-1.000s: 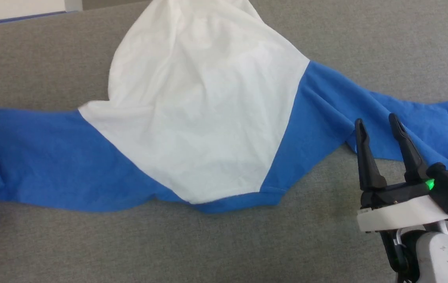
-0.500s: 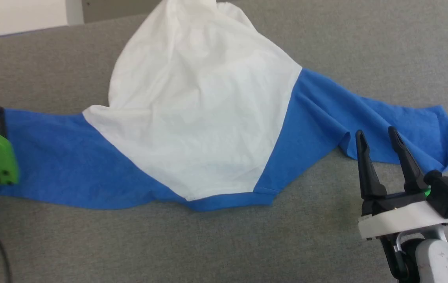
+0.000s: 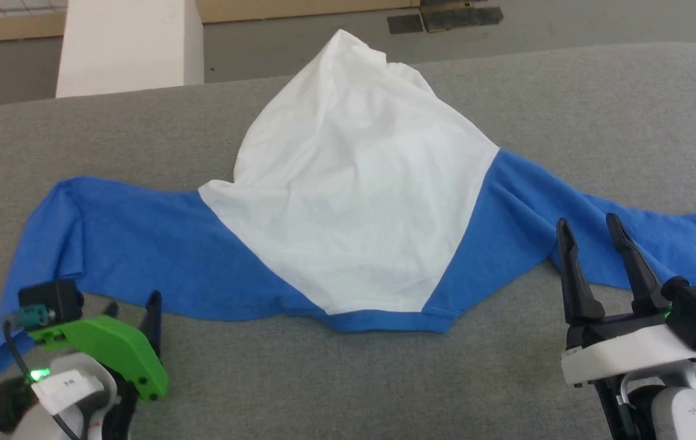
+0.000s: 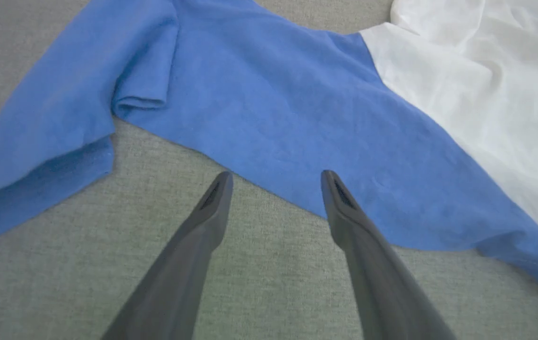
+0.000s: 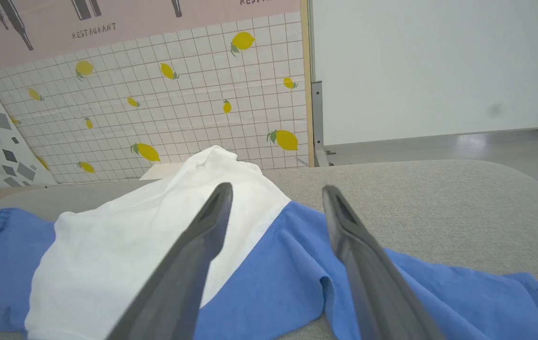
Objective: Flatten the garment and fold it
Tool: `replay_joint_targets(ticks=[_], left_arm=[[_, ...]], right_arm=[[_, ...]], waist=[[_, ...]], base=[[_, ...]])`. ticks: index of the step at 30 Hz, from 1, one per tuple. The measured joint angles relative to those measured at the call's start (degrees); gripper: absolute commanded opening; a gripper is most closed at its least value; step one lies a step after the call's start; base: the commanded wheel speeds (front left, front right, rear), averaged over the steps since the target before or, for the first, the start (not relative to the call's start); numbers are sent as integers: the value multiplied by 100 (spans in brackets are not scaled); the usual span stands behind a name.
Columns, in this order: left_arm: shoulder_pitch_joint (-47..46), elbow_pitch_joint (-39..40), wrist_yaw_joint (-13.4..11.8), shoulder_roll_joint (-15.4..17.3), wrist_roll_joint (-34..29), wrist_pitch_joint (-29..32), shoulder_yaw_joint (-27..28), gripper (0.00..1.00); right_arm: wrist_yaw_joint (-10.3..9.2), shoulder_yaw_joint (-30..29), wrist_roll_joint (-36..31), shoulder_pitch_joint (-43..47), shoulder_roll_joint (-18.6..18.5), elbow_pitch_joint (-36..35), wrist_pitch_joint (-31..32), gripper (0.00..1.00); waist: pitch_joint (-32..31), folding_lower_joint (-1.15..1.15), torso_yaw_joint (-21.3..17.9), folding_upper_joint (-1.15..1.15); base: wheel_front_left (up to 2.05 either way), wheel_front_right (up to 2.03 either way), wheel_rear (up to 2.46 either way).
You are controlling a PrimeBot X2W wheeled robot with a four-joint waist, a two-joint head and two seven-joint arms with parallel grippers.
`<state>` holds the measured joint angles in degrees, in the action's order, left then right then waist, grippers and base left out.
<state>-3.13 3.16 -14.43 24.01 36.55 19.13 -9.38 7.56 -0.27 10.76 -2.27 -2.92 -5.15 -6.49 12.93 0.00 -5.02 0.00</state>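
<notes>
Garment [image 3: 348,232]: white body, blue sleeves, spread flat-ish on grey tabletop [image 3: 323,379] ahead of both pairs of fingers, body bunched high at far end. Left gripper [image 4: 276,175]: fingers spread wide, empty, tips at near sleeve hem. Right gripper [image 3: 587,221]: fingers parted, empty, tips over other sleeve.

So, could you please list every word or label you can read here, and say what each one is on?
"RESTAURANT": on the pink panel on the far wall, in the right wrist view.
"RES", cut off by the picture's top edge: same panel.
"NT", cut off at the left: same panel.
Tag on the left gripper: printed, but too small to read.
Garment: no print visible.
</notes>
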Motion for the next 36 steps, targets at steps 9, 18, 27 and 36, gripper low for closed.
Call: replay_joint_targets(ticks=[9, 18, 27, 36], left_arm=[[180, -175, -77, -205, 189, 145, -83, 100], [-144, -571, -110, -208, 186, 237, -125, 100], [-448, -795, 98, -189, 82, -100, -230, 0], [-346, -871, 127, -241, 77, -563, -149, 0]], right_arm=[[0, -5, 63, 19, 0, -8, 0, 100], [0, 10, 129, 18, -1, -14, -18, 100], [0, 19, 143, 18, -1, 26, -58, 100], [1, 8, 476, 119, 1, 237, 664, 100]], waist=[[-36, 0, -132, 0], [159, 0, -370, 0], [281, 0, -439, 0], [206, 0, -281, 0]], base=[[0, 0, 0], [0, 0, 0], [0, 0, 0], [0, 0, 0]])
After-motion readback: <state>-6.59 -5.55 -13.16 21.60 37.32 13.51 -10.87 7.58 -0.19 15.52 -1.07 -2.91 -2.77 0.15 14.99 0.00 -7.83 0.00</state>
